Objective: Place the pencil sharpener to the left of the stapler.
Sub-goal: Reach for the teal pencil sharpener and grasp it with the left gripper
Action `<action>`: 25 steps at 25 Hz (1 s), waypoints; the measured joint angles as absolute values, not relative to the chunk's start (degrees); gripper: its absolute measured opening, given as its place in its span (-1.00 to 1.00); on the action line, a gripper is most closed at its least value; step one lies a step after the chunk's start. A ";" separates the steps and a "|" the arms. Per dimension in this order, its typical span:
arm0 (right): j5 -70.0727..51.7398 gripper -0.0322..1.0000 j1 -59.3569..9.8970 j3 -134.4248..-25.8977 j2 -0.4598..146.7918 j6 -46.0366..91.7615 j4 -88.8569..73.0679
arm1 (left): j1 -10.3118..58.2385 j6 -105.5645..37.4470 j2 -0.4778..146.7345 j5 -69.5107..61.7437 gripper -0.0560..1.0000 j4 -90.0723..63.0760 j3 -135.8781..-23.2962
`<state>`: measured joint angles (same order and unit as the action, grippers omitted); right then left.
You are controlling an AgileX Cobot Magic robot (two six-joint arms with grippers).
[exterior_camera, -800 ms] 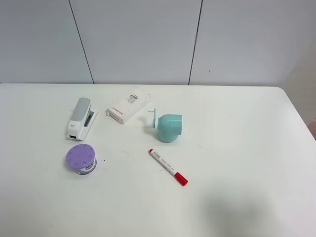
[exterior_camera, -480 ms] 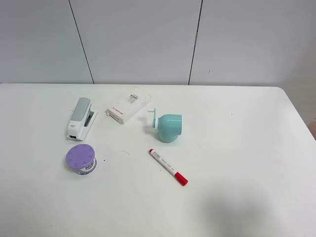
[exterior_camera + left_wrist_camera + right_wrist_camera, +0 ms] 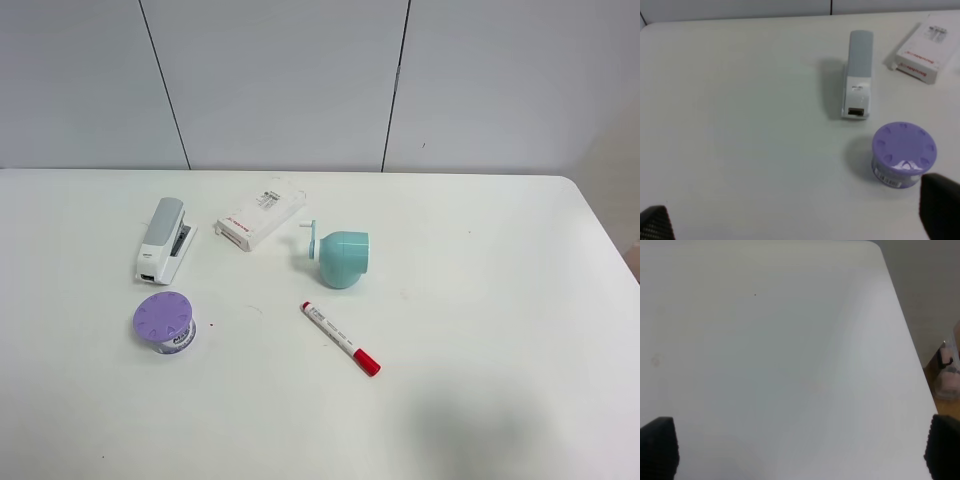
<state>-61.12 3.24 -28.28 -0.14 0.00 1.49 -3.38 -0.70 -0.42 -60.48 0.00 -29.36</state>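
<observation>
The mint-green pencil sharpener (image 3: 343,257) lies on its side near the middle of the white table (image 3: 480,300), with its white crank pointing left. The grey-topped stapler (image 3: 164,238) lies well to its left; the left wrist view also shows the stapler (image 3: 858,75). Neither gripper appears in the high view. My left gripper (image 3: 797,215) is open above bare table, nearer than the stapler, with only its dark fingertips (image 3: 940,207) showing. My right gripper (image 3: 800,447) is open over bare table near the right edge. The sharpener is out of both wrist views.
A flat white box with red print (image 3: 260,214) lies between the stapler and the sharpener, further back. A round purple-lidded container (image 3: 164,322) stands in front of the stapler. A white marker with a red cap (image 3: 340,337) lies in front of the sharpener.
</observation>
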 joint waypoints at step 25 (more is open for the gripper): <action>-61.12 0.98 3.24 -28.28 -0.14 0.00 1.49 | -3.38 -9.49 19.69 -60.44 0.99 -6.77 -38.84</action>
